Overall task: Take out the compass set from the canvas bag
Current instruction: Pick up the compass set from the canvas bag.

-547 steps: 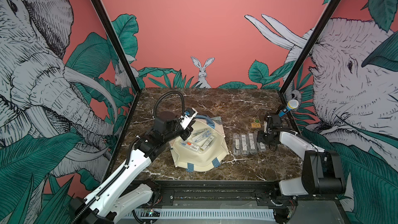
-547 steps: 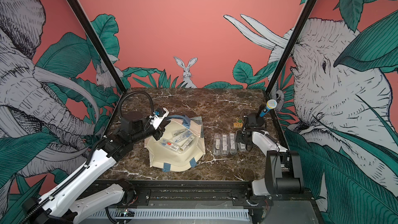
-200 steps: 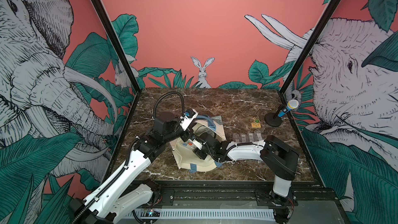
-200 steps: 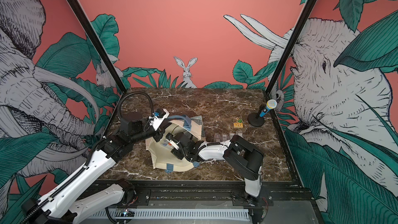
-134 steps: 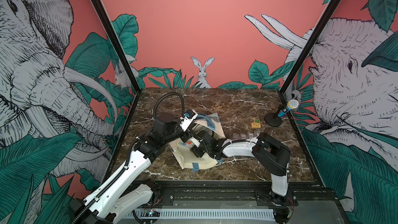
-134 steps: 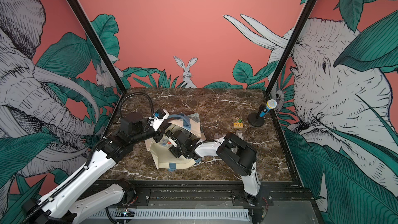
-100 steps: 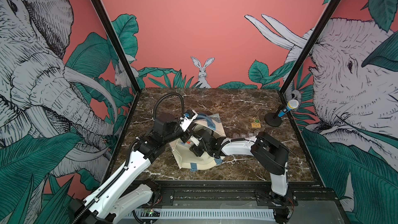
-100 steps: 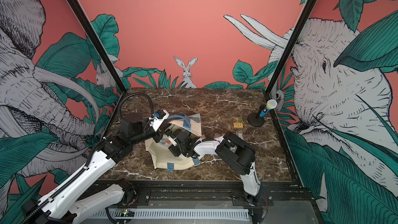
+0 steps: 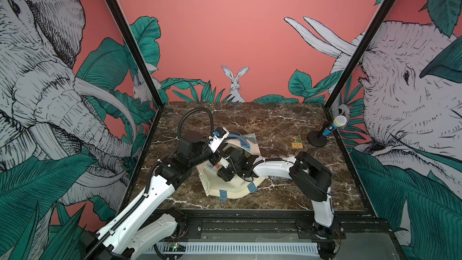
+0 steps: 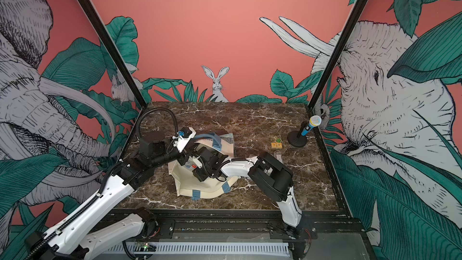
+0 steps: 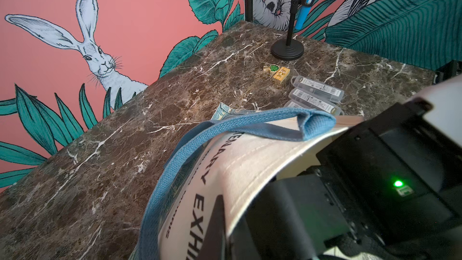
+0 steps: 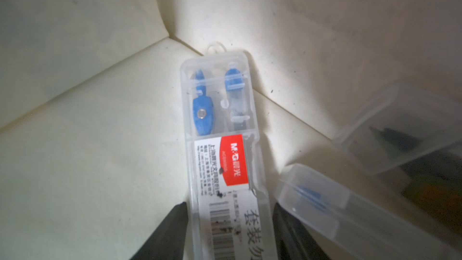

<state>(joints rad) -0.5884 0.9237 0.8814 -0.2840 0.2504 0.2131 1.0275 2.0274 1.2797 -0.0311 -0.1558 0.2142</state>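
While the right gripper (image 12: 230,211), part-open, straddles the compass set (image 12: 220,126) inside the canvas bag (image 12: 100,121), contact is unclear.

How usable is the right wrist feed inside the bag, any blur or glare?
Right wrist view: the compass set is sharp at its blue end, blurred at the barcode end by the right gripper; a bright patch lights the canvas bag lining behind it; the two neighbouring cases are dim and soft. Left wrist view: bag lettering slightly soft.

Clear-boxed compass set (image 12: 221,133) inside open cream canvas bag (image 9: 220,186)
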